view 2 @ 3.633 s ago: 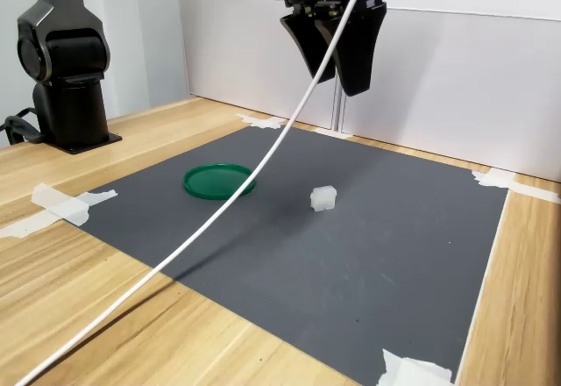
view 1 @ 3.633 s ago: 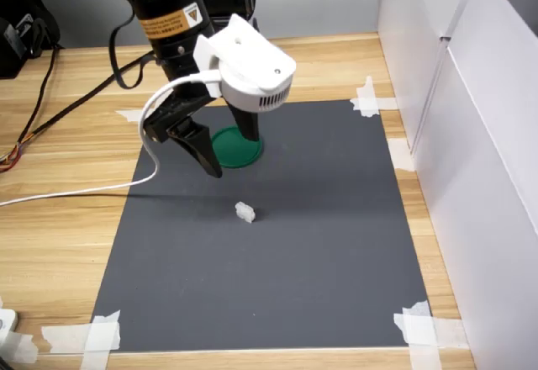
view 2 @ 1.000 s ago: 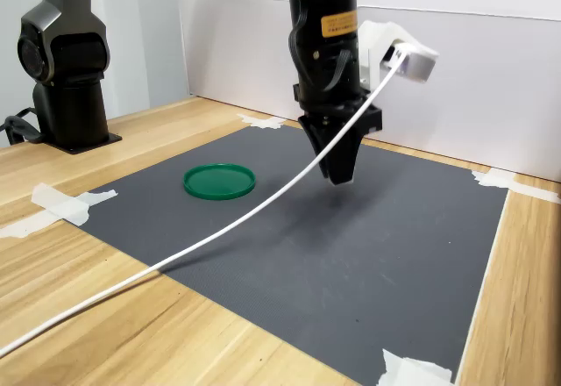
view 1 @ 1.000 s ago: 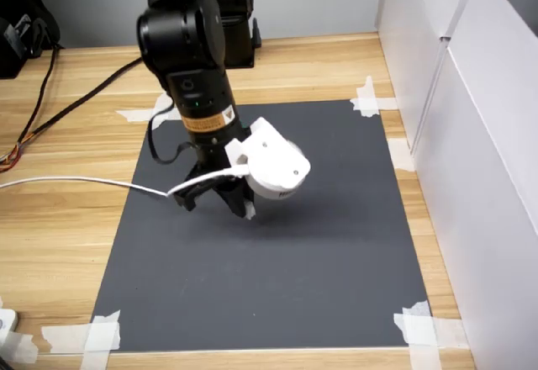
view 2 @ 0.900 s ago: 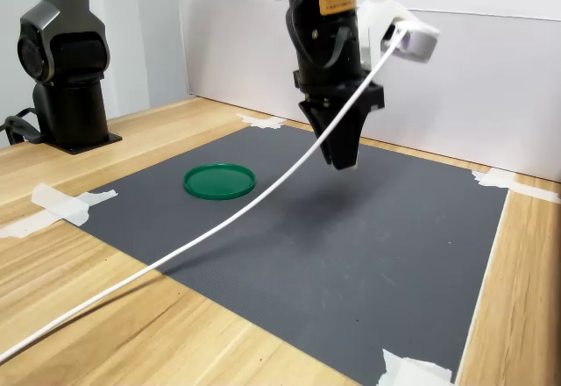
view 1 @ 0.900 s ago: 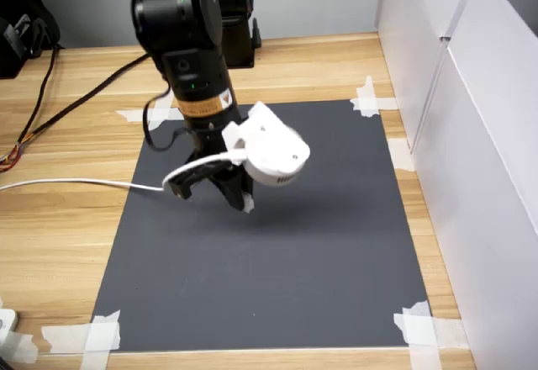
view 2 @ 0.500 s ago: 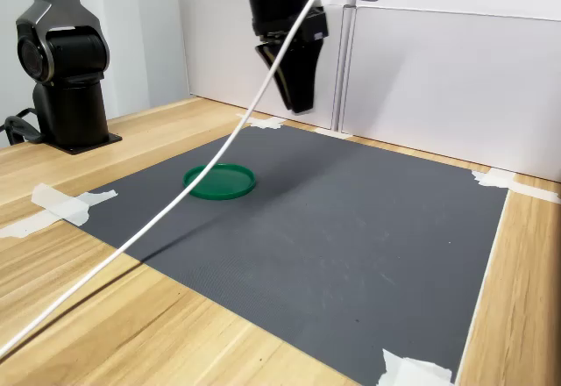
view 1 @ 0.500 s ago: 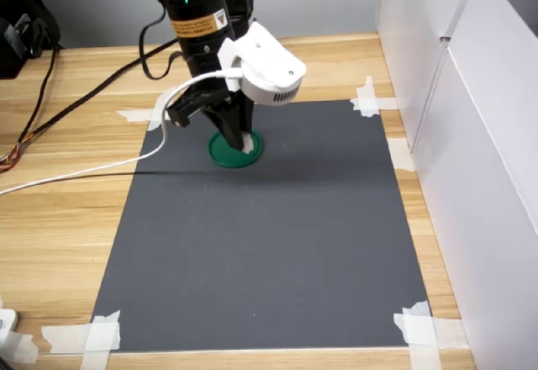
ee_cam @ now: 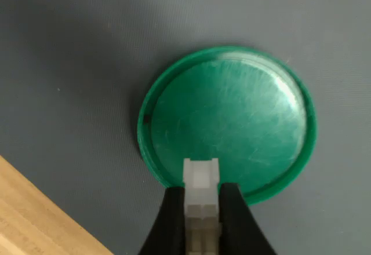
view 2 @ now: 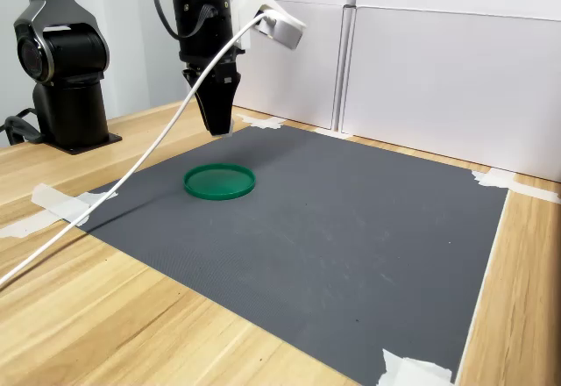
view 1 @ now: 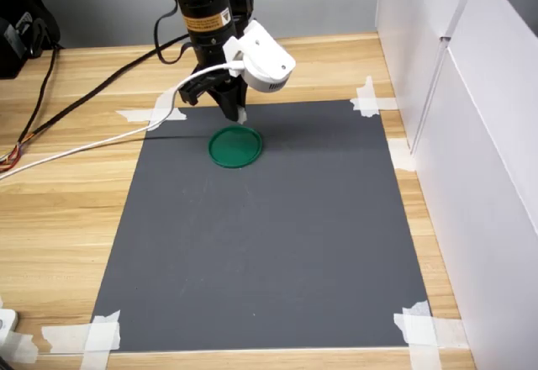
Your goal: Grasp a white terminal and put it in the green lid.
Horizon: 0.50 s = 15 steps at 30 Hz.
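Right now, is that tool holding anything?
Tool: closed on the small blocky white plastic terminal, held above the round green plastic lid.

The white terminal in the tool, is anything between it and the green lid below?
Nothing visible. The tool holds the white terminal in the air above the green lid, near its rim; the lid is empty and the gray mat around it is bare.
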Motion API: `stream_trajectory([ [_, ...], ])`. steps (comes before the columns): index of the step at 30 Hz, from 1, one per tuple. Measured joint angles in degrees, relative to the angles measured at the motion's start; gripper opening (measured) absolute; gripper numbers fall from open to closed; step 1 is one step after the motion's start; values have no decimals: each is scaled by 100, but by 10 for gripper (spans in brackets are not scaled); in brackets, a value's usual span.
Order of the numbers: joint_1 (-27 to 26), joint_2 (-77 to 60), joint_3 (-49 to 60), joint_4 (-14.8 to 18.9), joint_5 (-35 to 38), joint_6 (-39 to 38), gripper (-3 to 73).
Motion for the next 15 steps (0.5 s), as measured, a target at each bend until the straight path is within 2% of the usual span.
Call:
stream_trajectory([
  [6,0,57,177,-117,-492,78,87],
  [15,0,556,184,-482,-575,107,89],
])
